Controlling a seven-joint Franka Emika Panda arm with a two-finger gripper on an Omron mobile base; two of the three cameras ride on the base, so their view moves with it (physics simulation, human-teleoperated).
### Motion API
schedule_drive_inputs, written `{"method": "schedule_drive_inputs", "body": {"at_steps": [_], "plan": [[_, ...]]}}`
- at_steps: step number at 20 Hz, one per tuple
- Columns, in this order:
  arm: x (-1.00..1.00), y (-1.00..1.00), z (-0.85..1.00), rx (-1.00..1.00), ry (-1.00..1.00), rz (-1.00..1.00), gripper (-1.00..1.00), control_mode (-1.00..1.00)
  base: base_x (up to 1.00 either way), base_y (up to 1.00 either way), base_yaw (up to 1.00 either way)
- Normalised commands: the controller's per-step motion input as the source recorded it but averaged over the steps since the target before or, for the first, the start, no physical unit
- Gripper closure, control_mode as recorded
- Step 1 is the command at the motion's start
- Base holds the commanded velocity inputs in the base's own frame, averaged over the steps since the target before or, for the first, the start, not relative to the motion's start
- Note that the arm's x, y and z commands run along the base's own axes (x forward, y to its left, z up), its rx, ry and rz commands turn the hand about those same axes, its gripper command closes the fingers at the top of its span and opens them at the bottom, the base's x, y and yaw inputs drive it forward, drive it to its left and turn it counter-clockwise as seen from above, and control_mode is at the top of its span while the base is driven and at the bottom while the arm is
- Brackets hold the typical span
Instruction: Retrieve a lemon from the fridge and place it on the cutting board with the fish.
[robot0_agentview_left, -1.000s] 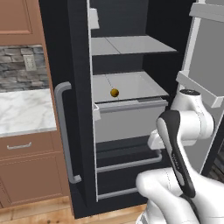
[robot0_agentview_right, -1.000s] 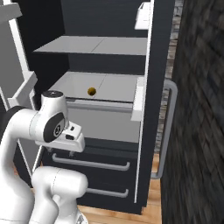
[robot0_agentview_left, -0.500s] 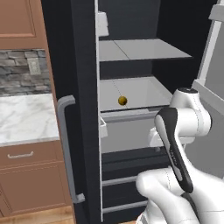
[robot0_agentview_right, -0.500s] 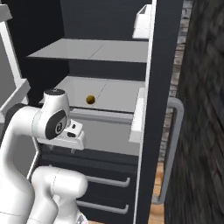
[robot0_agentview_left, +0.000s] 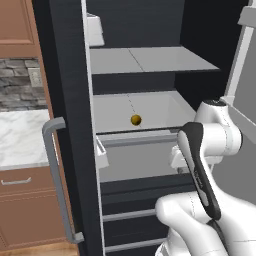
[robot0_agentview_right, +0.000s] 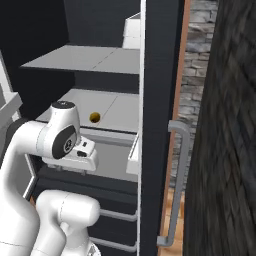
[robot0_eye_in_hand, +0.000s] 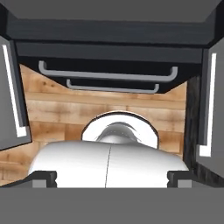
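The fridge (robot0_agentview_left: 70, 100) is standing with its doors swung open, and the arm is folding up in front of it. The pincer (robot0_eye_in_hand: 112, 177) is pointing down, toward the wooden floor (robot0_eye_in_hand: 57, 113) and the two lower drawers (robot0_eye_in_hand: 109, 74) of the fridge; in the hand view, the drawers with their grey bar handles are lying ahead of the pincer, and the two open doors are showing at both sides of it. The two dark fingertips (robot0_eye_in_hand: 41, 178) are standing far apart, so the pincer is spread wide and is pinching nothing.

The lemon (robot0_agentview_left: 135, 119) is sitting on the middle shelf (robot0_agentview_left: 160, 107) inside the fridge, near the front edge of this shelf. It is lying apart from the pincer, higher than it and deeper in the fridge, and nothing is touching it. In the right base view the lemon (robot0_agentview_right: 94, 117) is showing just beside the round white joint of the arm, behind it. One more grey shelf (robot0_agentview_left: 145, 60) is hanging above the lemon, and a small white bin (robot0_agentview_left: 95, 30) is sitting on the inside of the left door, higher still.

Away from the pincer, to the left of the fridge, a marble tabletop (robot0_agentview_left: 20, 135) is resting over brown cabinets (robot0_agentview_left: 25, 205), with a stone wall (robot0_agentview_left: 17, 85) behind it.
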Motion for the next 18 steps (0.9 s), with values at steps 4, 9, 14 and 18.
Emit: {"method": "schedule_drive_inputs", "body": {"at_steps": [4,9,14,18], "plan": [[0.0,0.0,0.0,0.0,0.0,0.0,-1.0,1.0,0.68,0.0,0.0],[0.0,0.0,0.0,0.0,0.0,0.0,-1.0,1.0,0.67,0.0,0.0],[0.0,0.0,0.0,0.0,0.0,0.0,-1.0,1.0,0.48,0.07,0.0],[0.0,0.0,0.0,0.0,0.0,0.0,-1.0,1.0,0.75,0.1,0.0]]}}
